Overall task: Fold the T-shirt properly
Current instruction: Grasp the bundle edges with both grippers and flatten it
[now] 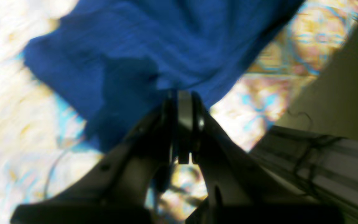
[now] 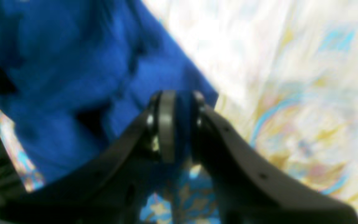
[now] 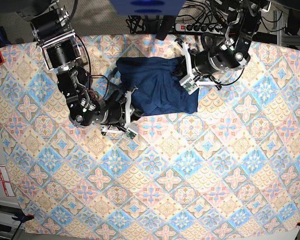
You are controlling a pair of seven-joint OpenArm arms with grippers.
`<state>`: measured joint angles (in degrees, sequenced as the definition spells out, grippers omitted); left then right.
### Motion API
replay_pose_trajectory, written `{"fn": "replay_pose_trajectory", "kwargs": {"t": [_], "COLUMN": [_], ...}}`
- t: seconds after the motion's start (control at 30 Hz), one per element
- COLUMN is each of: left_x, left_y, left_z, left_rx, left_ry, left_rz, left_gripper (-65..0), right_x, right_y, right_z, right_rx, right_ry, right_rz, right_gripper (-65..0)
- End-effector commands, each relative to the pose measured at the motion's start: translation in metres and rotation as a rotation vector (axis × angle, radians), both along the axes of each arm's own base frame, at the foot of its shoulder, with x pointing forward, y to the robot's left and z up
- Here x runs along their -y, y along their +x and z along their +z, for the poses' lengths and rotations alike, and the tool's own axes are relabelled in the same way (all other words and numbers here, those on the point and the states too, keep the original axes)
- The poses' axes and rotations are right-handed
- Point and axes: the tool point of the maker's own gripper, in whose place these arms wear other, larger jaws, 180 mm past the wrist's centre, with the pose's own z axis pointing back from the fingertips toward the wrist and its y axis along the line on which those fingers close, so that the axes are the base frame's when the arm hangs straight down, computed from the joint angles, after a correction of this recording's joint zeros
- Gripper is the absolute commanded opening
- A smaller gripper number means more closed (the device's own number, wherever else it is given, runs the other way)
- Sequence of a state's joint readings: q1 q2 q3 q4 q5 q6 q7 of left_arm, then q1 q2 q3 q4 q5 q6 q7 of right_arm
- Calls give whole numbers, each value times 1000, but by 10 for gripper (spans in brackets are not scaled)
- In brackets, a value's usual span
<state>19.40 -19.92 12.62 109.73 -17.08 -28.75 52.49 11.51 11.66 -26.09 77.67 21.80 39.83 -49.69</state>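
While the shirt [image 3: 157, 85] lies bunched near the far edge of the patterned cloth [image 3: 190, 170] that covers the table, an arm reaches over it from either side. In the base view it is a dark navy heap, roughly rectangular, with a rumpled top edge and a straighter lower edge that ends in a corner at its lower right. The left gripper [image 3: 182, 75] comes in from the right of that view and meets the right edge of the shirt; the right gripper [image 3: 127, 107] comes in from the left and meets its lower left corner. From the left wrist view, the left gripper [image 1: 183, 96] has its jaws pressed nearly together, empty above the shirt [image 1: 154, 46], whose fabric lies loose beneath the tips and spreads across the upper part of the picture. Beyond it lies the patterned cloth [image 1: 17, 109], and a grey frame rail [image 1: 322, 155] with dark cables runs along the right. From the right wrist view, the right gripper [image 2: 179, 102] has a narrow gap between its jaws, and blue fabric shows through that gap, where the shirt [image 2: 73, 62] lies beneath the jaws unpinched. The fabric stretches up and to the left from the tips, its straight edge running diagonally against the pale cloth [image 2: 291, 77]. Both wrist views are blurred, so finer folds cannot be made out.
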Motion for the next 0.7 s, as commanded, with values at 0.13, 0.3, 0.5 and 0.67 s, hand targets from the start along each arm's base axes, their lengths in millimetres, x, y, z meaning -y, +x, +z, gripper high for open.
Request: {"fn": "replay_pose_trajectory", "kwargs": {"t": [0.13, 0.3, 0.5, 0.67], "left_x": [-34, -63, -69, -68], "left_y": [21, 39, 58, 74], "left_z": [16, 25, 19, -4], "left_rx": [71, 106, 95, 35], "left_ry": [16, 3, -44, -79], "left_rz": [106, 259, 348, 395], "left_gripper": [-634, -629, -622, -510], "right_x": [-16, -17, -18, -18], "right_y": [9, -4, -6, -6], "right_z": [37, 28, 27, 27], "right_rx": [106, 78, 74, 73], "right_ry": [60, 63, 65, 64], "right_rz": [34, 35, 36, 36], "right_gripper": [-569, -568, -568, -568]}}
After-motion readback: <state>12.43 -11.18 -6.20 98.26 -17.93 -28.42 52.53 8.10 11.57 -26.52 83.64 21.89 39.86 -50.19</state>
